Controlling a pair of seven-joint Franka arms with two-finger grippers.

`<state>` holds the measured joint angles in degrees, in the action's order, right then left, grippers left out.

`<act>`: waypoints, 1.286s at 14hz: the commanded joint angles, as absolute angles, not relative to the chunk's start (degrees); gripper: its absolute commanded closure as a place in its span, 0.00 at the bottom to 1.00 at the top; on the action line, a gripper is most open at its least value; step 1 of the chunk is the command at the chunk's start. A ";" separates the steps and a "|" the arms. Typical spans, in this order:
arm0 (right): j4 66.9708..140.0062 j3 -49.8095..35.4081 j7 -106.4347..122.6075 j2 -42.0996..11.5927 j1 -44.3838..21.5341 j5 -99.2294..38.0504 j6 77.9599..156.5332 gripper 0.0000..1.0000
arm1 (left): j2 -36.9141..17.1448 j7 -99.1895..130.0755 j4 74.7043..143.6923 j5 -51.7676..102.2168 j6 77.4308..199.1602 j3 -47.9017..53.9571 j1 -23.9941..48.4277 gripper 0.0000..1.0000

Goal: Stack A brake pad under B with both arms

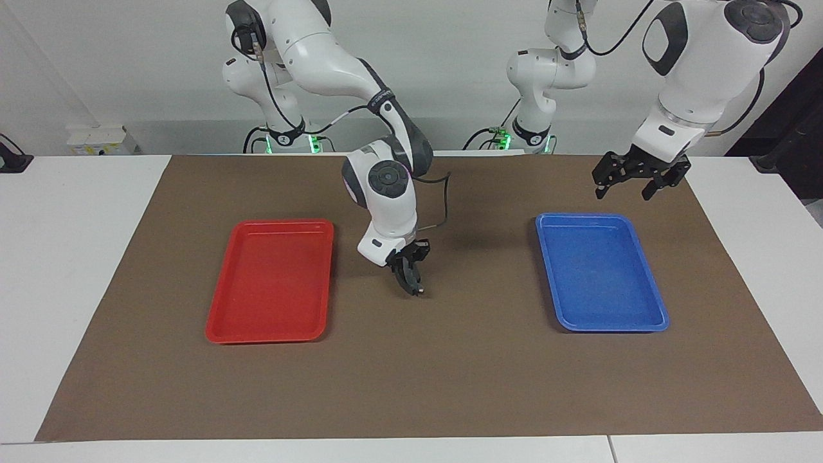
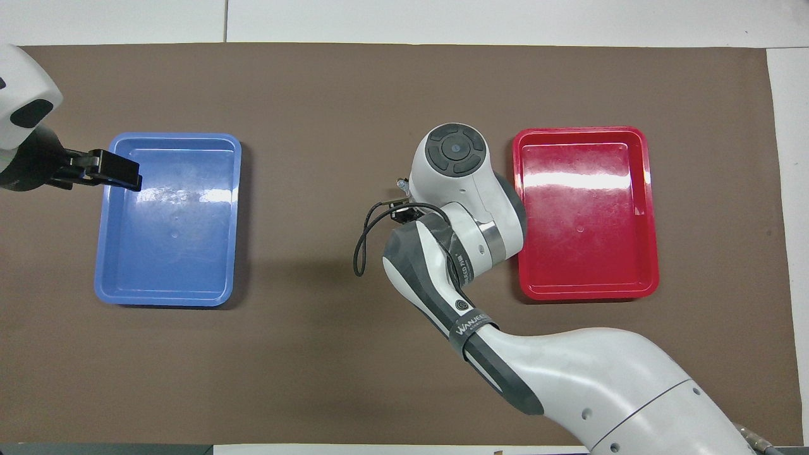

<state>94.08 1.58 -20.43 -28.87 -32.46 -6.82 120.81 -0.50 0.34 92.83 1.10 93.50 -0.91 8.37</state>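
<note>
Both arms (image 1: pixel 321 58) white: right hand (image 1: pixel 412 283) low over matte mat (image 1: pixel 411 386), grip unclear; left hand (image 1: pixel 624 190) splayed near blue tray (image 1: pixel 585 217).

Right arm (image 2: pixel 480 208) between blue tray (image 2: pixel 104 265) and red tray (image 2: pixel 651 253)

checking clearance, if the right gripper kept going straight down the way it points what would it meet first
The right gripper points down between the red tray and the blue tray, so probably the brown mat; something small and dark may sit at its tip.
</note>
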 commanded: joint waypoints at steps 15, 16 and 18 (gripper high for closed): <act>102.13 0.44 -16.52 -25.66 -32.96 -7.82 127.62 1.00 | 3.52 3.87 96.59 1.76 94.31 1.06 7.56 0.01; 102.13 0.44 -16.52 -25.58 -33.57 -7.82 127.27 1.00 | 3.34 3.61 96.50 1.76 94.31 0.79 7.38 0.01; 102.13 0.44 -16.61 -25.58 -34.10 -7.82 127.00 1.00 | 2.99 3.34 96.59 1.76 94.22 0.79 6.95 0.01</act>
